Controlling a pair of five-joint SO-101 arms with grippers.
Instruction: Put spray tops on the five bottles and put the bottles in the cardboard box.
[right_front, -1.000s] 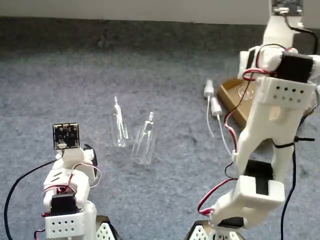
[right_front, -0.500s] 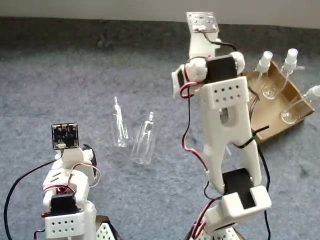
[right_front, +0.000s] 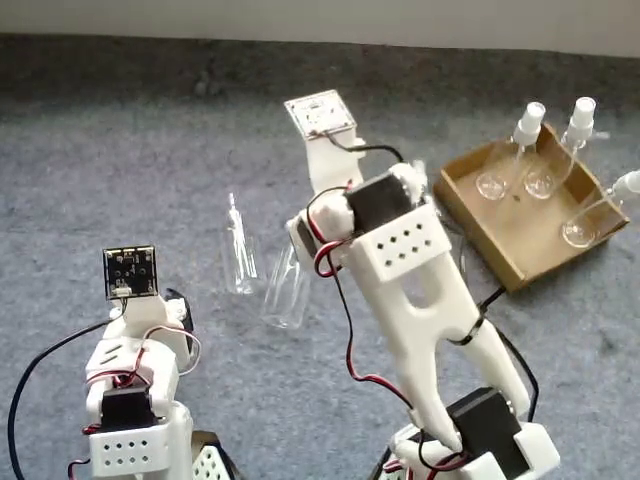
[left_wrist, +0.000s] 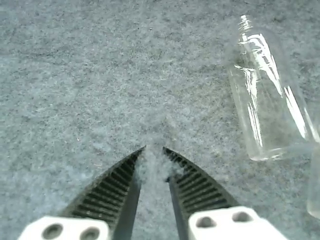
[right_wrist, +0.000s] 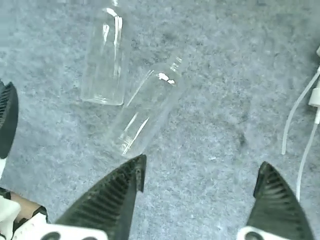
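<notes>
two bare bottles (right_wrist: 145, 115) beneath right claw (right_wrist: 202, 162), swung from box (right_front: 478, 232), spread wide, left claw (left_wrist: 153, 149) seemingly barely parted

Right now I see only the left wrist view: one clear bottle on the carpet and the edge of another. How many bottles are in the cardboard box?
Observer: Three capped bottles stand in the cardboard box.
Operator: Where is the right gripper?
Observer: The right gripper hangs open over the carpet, close to the two bare bottles.
Operator: Are spare tops near?
Observer: Two spray tops lie on the carpet near those bottles, tubes attached.
</notes>
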